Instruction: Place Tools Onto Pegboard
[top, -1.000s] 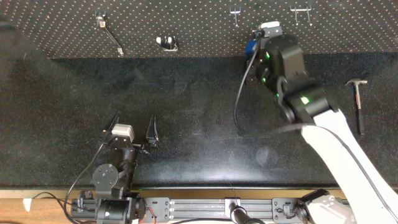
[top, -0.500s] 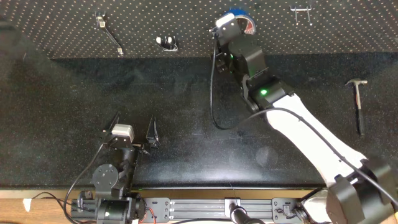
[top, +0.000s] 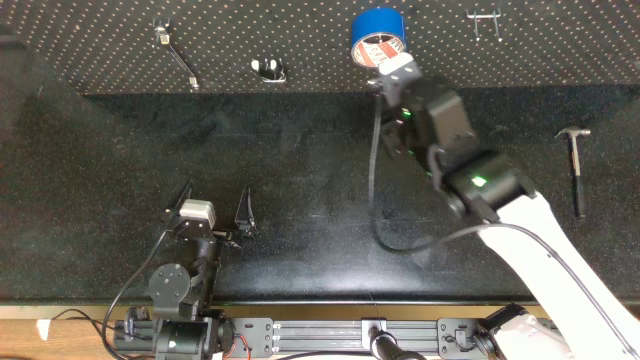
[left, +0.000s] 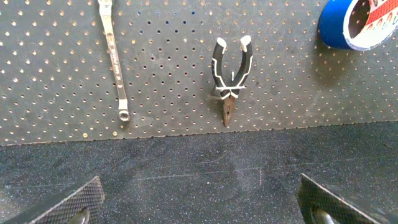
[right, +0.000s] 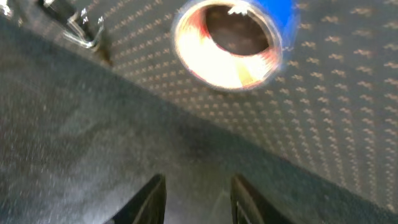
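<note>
Black perforated pegboard (top: 300, 25) rises behind a dark table mat (top: 300, 180). Right gripper (right: 198, 190): fingers parted with nothing between them, drawn back just below the blue tape roll (right: 231, 37), which it was carrying up to the board half a second ago. The roll now hangs on the board unsupported, so this tool counts as placed. Left gripper (left: 199, 202): spread wide, empty, near its base. Wrench (top: 177, 55) and pliers (top: 269, 68) already hang; the hammer (top: 575, 165) lies on the mat, probably next. Print inside the roll's core is unreadable.
</note>
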